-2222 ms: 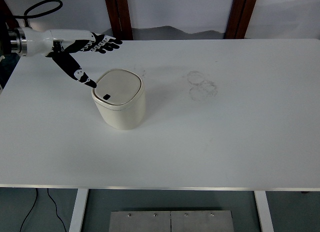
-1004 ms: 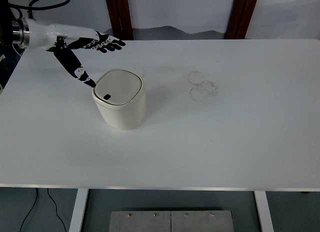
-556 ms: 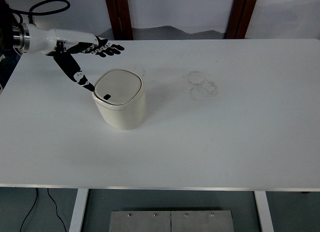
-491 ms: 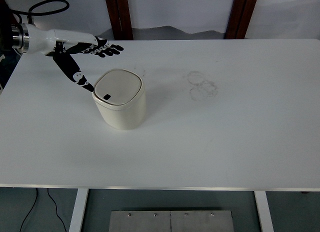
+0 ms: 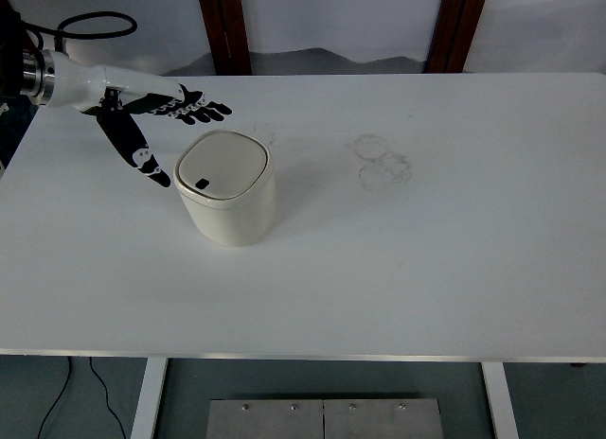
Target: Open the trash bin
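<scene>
Bin (image 5: 226, 198) lid shut | left hand (image 5: 151, 127) spread just beside it

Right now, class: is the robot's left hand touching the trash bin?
Apart. The head view shows white table between the left hand's thumb tip and the trash bin.

You can't see the left arm (image 5: 66, 78) past the forearm, frame edge chops it, and the trash bin (image 5: 227, 188) hides its own far side
</scene>
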{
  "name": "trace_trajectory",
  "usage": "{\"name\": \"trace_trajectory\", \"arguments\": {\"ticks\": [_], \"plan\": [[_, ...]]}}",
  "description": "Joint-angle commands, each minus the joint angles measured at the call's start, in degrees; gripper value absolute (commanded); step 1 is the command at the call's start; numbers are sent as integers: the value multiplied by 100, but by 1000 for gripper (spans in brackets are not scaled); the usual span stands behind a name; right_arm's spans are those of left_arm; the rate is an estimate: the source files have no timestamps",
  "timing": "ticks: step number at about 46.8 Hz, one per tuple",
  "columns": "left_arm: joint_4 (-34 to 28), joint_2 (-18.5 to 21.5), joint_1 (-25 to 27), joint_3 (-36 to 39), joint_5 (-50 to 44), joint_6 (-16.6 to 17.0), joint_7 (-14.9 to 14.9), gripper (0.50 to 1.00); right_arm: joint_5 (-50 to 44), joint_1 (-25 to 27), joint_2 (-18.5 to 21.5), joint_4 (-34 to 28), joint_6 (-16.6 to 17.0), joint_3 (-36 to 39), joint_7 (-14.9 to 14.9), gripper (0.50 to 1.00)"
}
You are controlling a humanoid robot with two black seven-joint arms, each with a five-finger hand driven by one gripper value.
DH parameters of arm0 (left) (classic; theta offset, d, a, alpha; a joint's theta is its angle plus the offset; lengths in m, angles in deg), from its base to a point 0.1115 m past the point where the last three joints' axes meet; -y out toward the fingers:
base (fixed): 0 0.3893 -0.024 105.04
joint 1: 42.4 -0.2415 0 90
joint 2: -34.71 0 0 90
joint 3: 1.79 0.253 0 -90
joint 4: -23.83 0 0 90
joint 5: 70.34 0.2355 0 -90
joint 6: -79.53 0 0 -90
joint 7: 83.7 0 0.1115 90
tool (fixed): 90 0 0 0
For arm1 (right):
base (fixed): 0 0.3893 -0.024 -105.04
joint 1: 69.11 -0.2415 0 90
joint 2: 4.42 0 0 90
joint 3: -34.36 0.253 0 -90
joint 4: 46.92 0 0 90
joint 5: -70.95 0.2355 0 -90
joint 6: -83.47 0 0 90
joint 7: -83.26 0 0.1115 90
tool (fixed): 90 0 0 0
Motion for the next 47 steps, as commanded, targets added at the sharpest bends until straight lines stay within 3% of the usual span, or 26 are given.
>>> {"name": "trace_trajectory", "arguments": {"ticks": [1, 47], "plan": [[-28, 1, 70, 4, -9, 0, 5, 1000, -9, 0, 0, 0, 0, 0, 1, 995], [-1, 142, 18, 4, -9, 0, 40, 1000, 0, 0, 0, 0, 0, 0, 1, 995]]}}
